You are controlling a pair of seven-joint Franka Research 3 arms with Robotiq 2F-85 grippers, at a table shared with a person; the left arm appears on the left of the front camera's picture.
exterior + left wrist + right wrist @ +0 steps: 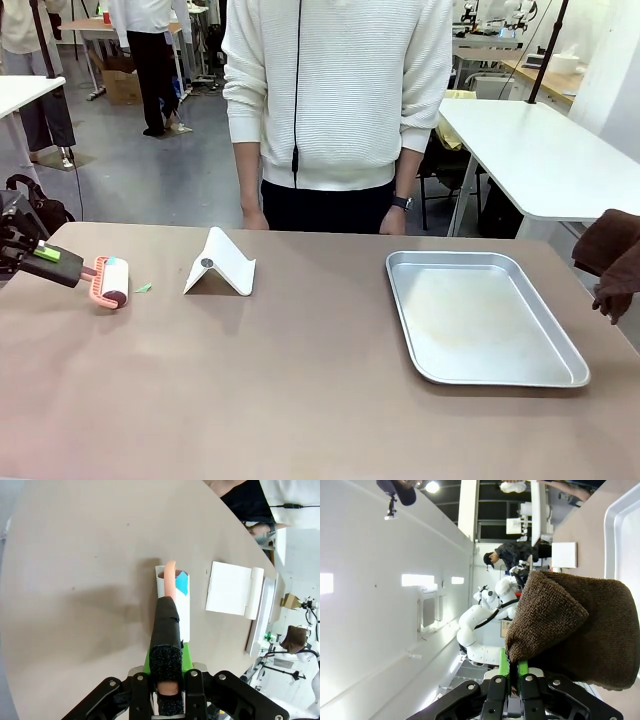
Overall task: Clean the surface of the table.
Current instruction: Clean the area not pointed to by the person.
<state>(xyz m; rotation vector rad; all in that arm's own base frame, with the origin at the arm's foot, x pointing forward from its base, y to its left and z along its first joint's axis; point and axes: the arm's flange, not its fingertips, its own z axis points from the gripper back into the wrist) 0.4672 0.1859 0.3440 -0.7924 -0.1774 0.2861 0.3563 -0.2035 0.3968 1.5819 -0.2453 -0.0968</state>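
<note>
The brownish table (300, 390) spreads across the front view. At its far left edge my left gripper (45, 258) is shut on the pink handle of a lint roller (110, 282). The white roll with its pink frame rests on the tabletop. The left wrist view shows my left gripper (167, 682) clamped on that handle, with the lint roller (172, 597) lying on the table (75, 555) ahead. A small green scrap (144, 289) lies just right of the roll. My right gripper (514, 672) is shut on a brown cloth (570, 630), which hangs off the right edge as the brown cloth (610, 255).
A white folded stand (220, 265) sits right of the roller, seen too as the white stand (232, 589). A silver metal tray (480, 315) lies at the right. A person in a white sweater (335, 90) stands at the far edge, hands down.
</note>
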